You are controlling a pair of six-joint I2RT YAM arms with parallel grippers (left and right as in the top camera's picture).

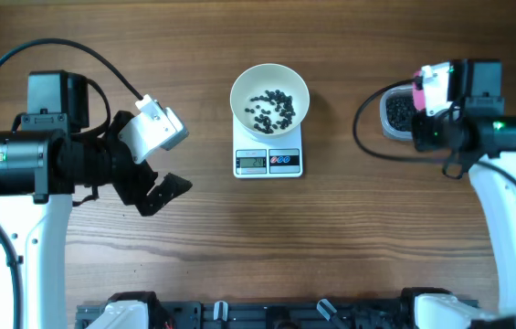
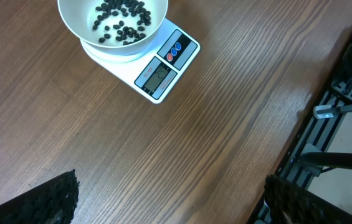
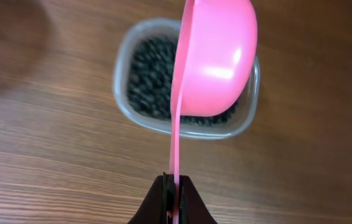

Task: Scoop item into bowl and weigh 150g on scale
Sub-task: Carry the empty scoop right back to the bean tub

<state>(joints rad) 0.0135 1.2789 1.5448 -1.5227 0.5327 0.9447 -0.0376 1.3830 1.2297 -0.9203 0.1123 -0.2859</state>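
Where the tiny round black beans [image 1: 271,108] lie: white round bowl [image 1: 236,96] on white rectangular scale [image 1: 269,170]; clear plastic tub [image 3: 119,93].
Right hand [image 3: 172,186]: clamped on pink plastic scoop [image 3: 219,56] by its thin handle.
Left hand [image 2: 171,193]: apart, empty.
Handling: likely light, hard, free-rolling; lift by scoop only.

Brown wooden table [image 1: 349,247], seen from above, grain running side to side. Near the middle, toward the far side, a small white rectangular scale [image 1: 268,161] flat on the wood, grey display and three small round buttons along its near edge. Well apart to the right, a clear rounded-rectangular plastic tub [image 3: 121,87], also standing directly on the wood.
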